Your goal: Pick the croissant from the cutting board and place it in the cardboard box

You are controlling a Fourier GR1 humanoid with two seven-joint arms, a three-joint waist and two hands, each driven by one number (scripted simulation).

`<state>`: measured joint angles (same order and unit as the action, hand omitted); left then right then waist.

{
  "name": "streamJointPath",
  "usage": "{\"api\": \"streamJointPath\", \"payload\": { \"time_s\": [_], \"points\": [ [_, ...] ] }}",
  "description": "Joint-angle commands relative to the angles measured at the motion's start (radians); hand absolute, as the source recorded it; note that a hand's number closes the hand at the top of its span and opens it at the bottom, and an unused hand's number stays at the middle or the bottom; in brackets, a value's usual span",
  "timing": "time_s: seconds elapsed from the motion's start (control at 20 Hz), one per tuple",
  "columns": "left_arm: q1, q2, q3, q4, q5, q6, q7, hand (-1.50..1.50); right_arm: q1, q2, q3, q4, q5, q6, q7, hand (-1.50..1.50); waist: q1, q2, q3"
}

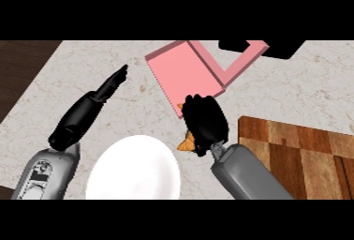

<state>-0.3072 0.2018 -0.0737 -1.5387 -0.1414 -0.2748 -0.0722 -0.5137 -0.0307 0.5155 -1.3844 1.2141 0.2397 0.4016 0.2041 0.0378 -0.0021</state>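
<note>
Carrying croissant in our right hand, fingers curled round it, at near edge of pink box, off cutting board. Left hand straight, resting. Risk we see: release too early, croissant lands on counter before box.

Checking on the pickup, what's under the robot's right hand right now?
Orange bits of the croissant peek out below the right hand, whose curled fingers hide the rest. Beneath lies the marble counter, near the pink box.
</note>
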Motion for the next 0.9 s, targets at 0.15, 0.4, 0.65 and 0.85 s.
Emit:
{"api": "streamJointPath", "payload": {
  "time_s": [0.15, 0.4, 0.65, 0.85],
  "points": [
    [-0.052, -0.028, -0.039, 0.022, -0.021, 0.000, 0.008, 0.00, -0.308, 0.030, 0.101, 0.102, -0.013, -0.066, 0.192, 1.50, 0.037, -0.004, -0.002],
    [-0.077, -0.045, -0.051, 0.031, -0.017, -0.005, 0.026, 0.00, -0.454, 0.030, 0.087, 0.142, -0.061, -0.156, 0.365, 1.50, 0.047, -0.008, -0.002],
    [-0.069, -0.046, -0.043, 0.061, -0.021, 0.003, 0.018, 0.00, -0.566, 0.031, 0.015, 0.187, -0.081, -0.311, 0.581, 1.50, 0.027, -0.003, -0.003],
    [-0.079, -0.039, -0.025, 0.070, -0.024, 0.013, 0.027, 0.00, -0.674, 0.031, 0.001, 0.289, -0.068, -0.394, 0.716, 1.50, 0.001, -0.005, -0.003]
  ]
}}
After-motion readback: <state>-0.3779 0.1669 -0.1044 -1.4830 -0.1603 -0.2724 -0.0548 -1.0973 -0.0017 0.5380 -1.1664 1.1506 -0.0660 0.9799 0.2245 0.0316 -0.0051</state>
